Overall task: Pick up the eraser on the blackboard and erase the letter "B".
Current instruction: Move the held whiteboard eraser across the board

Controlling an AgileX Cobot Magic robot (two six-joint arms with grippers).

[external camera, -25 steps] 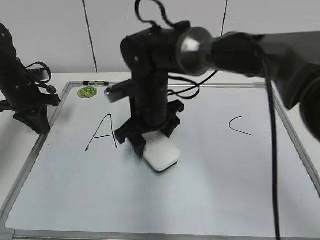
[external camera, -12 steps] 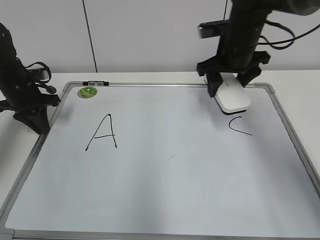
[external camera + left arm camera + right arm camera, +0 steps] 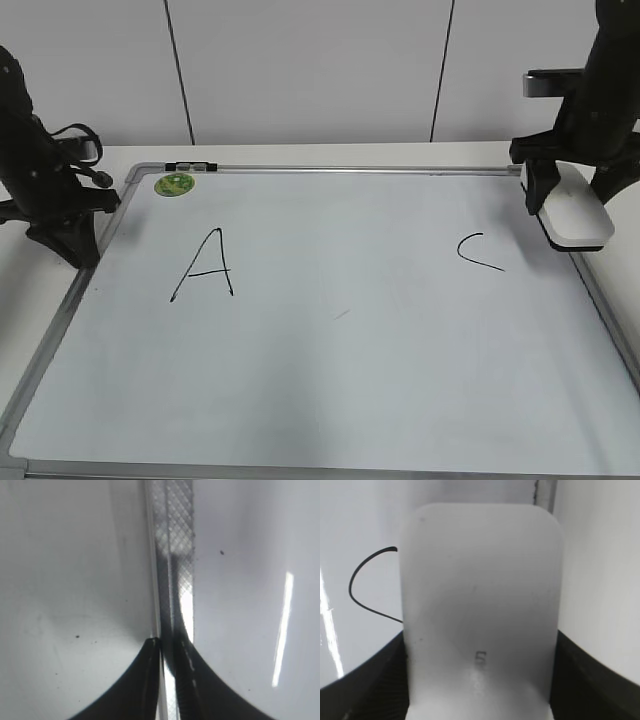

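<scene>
On the blackboard [image 3: 330,380], the nearest mark is a faint short smear near the centre, where no "B" shows; farther back are the black "A" [image 3: 205,265] at 9 o'clock and the "C" [image 3: 478,250] at 3 o'clock. At the right edge the right arm comes down nearly upright, and the right gripper [image 3: 570,205] clamps the eraser [image 3: 575,220] over the frame beside the "C". The right wrist view alone shows the grey lettering on the eraser [image 3: 480,610] and dark fingers [image 3: 365,680] on either side. At the left edge stands the left gripper [image 3: 65,235]; its wrist view shows its fingertips [image 3: 150,680] nearly together, over the grey frame. A green sticker [image 3: 175,184] sits at 11 o'clock.
</scene>
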